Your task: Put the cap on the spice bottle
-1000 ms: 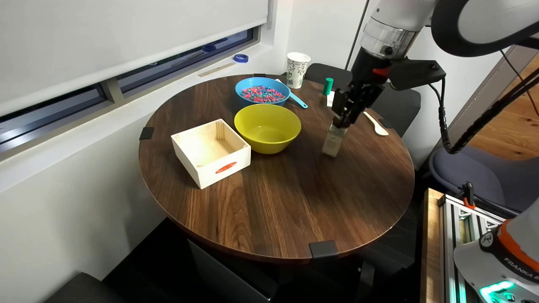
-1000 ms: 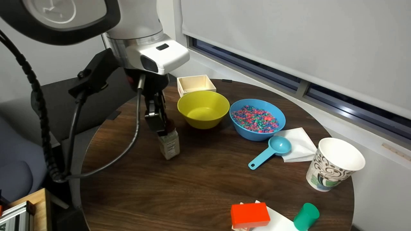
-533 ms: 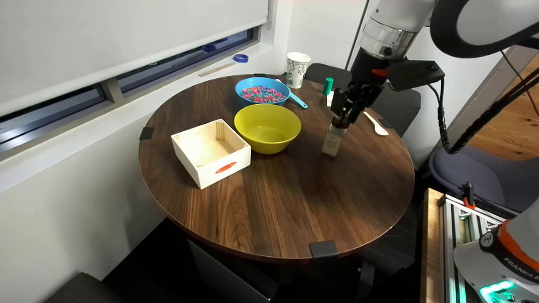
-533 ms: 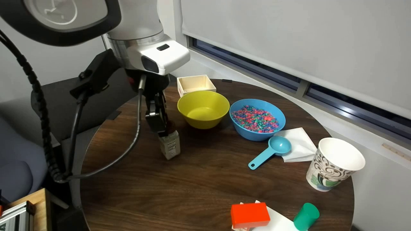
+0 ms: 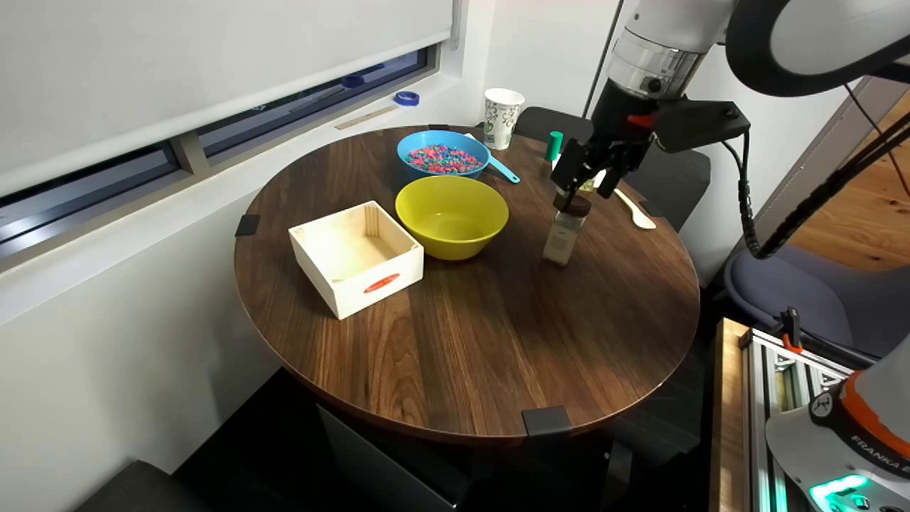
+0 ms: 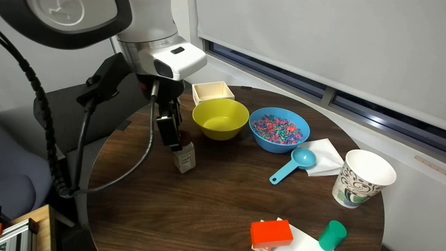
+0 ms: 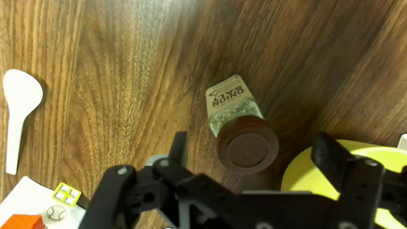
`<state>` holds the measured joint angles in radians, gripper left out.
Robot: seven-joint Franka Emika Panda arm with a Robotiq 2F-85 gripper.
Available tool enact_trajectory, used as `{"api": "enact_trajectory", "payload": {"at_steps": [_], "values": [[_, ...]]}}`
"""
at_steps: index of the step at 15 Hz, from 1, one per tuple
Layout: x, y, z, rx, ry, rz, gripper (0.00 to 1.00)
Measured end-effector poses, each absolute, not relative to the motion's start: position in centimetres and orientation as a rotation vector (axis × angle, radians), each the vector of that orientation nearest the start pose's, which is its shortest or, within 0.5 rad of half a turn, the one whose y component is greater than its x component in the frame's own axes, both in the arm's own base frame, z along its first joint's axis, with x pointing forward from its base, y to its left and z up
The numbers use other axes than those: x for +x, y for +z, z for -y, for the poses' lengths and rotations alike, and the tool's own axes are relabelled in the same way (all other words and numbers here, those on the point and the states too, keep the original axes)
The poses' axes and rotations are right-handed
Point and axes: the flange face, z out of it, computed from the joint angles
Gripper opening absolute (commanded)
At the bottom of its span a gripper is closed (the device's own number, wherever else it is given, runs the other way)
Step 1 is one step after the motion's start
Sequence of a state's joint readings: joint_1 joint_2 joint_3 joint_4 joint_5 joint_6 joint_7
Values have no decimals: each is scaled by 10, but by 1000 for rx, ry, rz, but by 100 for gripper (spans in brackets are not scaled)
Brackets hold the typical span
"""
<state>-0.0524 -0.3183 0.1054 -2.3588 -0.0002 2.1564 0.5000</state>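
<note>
The spice bottle (image 7: 235,98), with a pale label and greenish contents, stands upright on the round wooden table in both exterior views. Its dark brown cap (image 7: 248,148) sits on top of the bottle; whether it is screwed tight I cannot tell. My gripper (image 7: 251,139) is open around the cap, one finger on either side, with a gap on both sides in the wrist view. In an exterior view the cap (image 5: 574,206) shows below the spread fingers. The black gripper (image 6: 178,144) partly hides it in an exterior view.
A yellow bowl (image 5: 455,245) stands close beside the bottle, with a wooden box (image 5: 377,288) past it. Farther off are a blue bowl (image 6: 271,148) of colored bits, a blue scoop (image 6: 303,157), a paper cup (image 6: 355,188), an orange block (image 6: 271,233), a green cylinder (image 6: 332,235) and a white spoon (image 7: 22,95).
My gripper has opened and let go of the cap, its fingers spreading to both sides. The cap has stayed on the bottle, the bottle has not moved, and the arm is nearly still.
</note>
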Motion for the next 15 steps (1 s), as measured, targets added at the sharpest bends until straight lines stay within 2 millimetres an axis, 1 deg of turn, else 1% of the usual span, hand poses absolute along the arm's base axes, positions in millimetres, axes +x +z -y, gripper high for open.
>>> {"api": "enact_trajectory", "payload": {"at_steps": [2,5,7,9,11,12,13,15], "values": [[458,470,-26,-3054,-216,-698,100],[457,496,-28,-3040,-287,-691,100],[452,521,-33,-3042,-322,-678,100],[444,551,-41,-3065,-362,-662,100],[436,574,-50,-3110,-411,-634,100],[433,582,-54,-3125,-439,-618,100],[431,585,-56,-3133,-453,-609,100],[431,586,-56,-3139,-458,-606,100]]}}
